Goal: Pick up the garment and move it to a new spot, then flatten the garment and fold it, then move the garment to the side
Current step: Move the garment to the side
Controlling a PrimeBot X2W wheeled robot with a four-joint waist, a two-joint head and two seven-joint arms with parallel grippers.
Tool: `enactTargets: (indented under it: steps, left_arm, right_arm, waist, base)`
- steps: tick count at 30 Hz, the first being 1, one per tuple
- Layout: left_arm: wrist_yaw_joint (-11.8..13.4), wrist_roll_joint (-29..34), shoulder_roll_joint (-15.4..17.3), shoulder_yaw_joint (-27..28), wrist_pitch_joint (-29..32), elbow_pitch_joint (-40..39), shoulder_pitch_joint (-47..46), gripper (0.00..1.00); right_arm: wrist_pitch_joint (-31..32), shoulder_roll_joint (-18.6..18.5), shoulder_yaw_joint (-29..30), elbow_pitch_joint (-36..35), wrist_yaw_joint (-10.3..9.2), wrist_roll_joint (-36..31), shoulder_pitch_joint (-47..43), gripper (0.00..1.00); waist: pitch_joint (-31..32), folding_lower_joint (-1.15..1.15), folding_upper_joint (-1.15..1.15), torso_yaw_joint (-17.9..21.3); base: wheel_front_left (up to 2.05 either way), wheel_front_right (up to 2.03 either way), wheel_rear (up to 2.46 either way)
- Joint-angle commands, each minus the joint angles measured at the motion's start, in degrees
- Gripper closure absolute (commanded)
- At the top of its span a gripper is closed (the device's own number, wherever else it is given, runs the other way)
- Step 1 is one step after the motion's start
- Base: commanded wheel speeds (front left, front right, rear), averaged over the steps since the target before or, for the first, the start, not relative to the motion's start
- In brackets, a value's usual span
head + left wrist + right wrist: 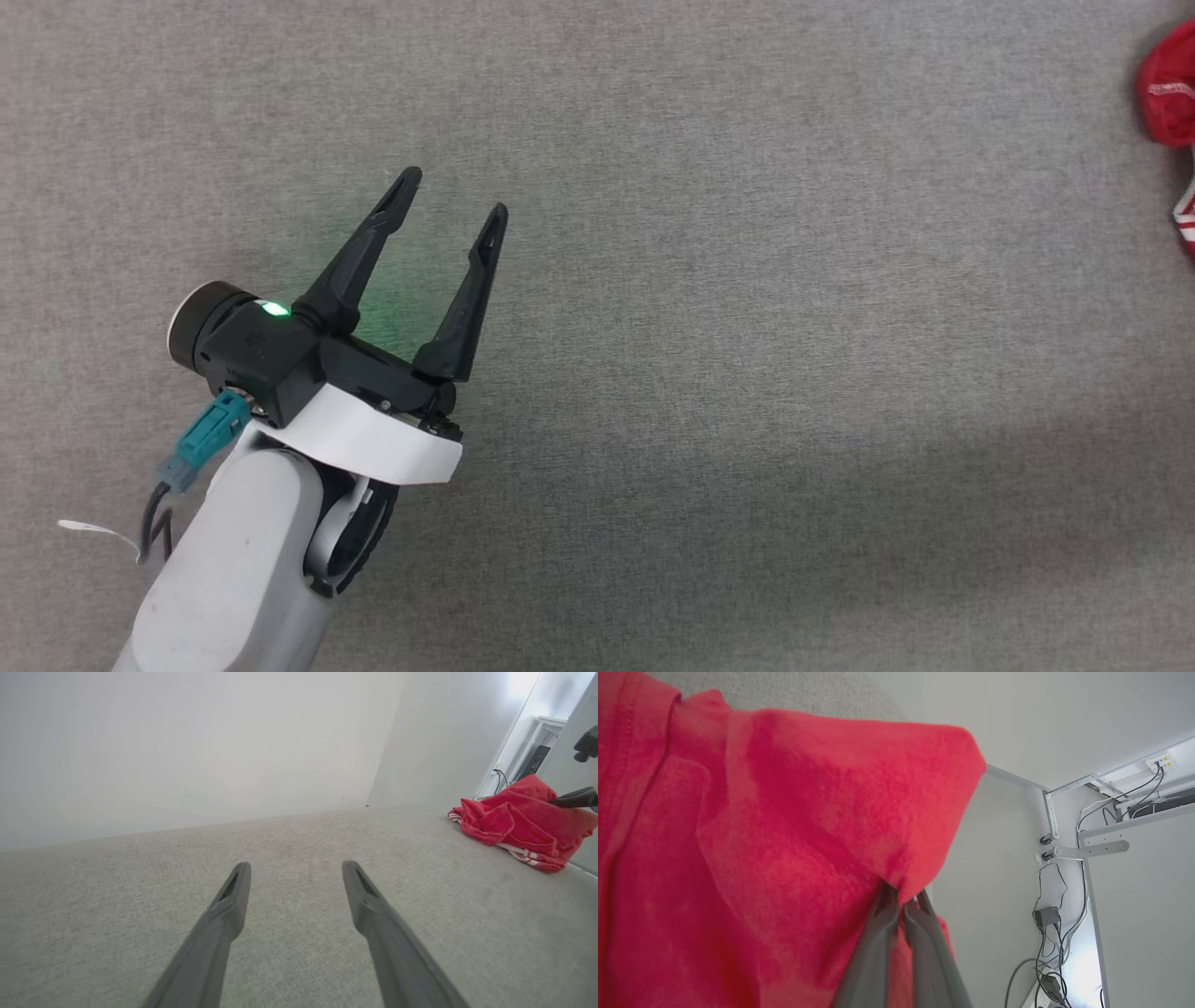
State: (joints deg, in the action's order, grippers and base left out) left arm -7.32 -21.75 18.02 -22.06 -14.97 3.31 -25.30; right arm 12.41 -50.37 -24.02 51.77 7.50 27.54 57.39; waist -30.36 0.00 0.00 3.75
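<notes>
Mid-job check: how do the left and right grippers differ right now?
The left gripper is open, its fingers spread wide; the right gripper is shut. The left gripper holds nothing and points across the bare grey surface; the right gripper pinches a fold of the red garment. The left gripper sits well away from the garment, which is bunched at the right gripper. Both have two long dark fingers.

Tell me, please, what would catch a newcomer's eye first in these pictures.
The bright red garment stands out first, bunched at the grey surface's far right, the right gripper shut on a fold of it. Next comes the left gripper, open and empty at the head view's lower left, its green light glowing.
</notes>
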Motion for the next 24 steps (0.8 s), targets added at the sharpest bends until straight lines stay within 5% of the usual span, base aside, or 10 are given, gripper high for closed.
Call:
enactTargets:
  steps: [1, 4, 5, 14, 24]
  left_arm:
    - [-0.21, -0.63, 0.11, 0.16, -0.27, 0.13, -0.37, 0.0]
    - [-0.21, -0.72, 0.23, 0.53, -0.27, 0.03, -0.16, 0.0]
    - [-0.21, -0.67, 0.32, 0.74, -0.28, -0.03, -0.02, 0.0]
    - [-0.21, 0.01, 0.13, 4.01, -0.27, -0.15, 2.49, 0.0]
    - [-0.21, 2.17, -3.78, 12.19, -0.27, 2.05, 6.52, 0.0]
  right_arm:
    - [-0.7, 0.45, 0.15, 0.46, -0.02, -0.45, 0.89, 0.95]
    - [-2.42, 1.09, 0.63, 2.42, -0.02, -1.21, 1.42, 0.4]
    - [-3.11, 1.2, 0.9, 2.86, -0.02, -1.32, 1.89, 0.0]
    - [-7.89, 2.8, 1.91, 5.19, -0.02, -2.24, 3.73, 0.0]
    - [-17.55, 7.79, 2.48, 2.6, -0.02, 1.15, -0.85, 0.0]
  waist:
    - [0.05, 0.0, 0.0, -0.19]
    - [0.2, 0.0, 0.0, -0.45]
    - [0.27, 0.0, 0.0, -0.5]
    - [2.21, 0.0, 0.0, -0.29]
    - [6.38, 0.0, 0.0, 0.15]
  base:
    - [0.0, 0.0, 0.0]
    - [0.0, 0.0, 0.0]
    - [0.0, 0.0, 0.0]
    - [0.0, 0.0, 0.0]
    - [0.0, 0.0, 0.0]
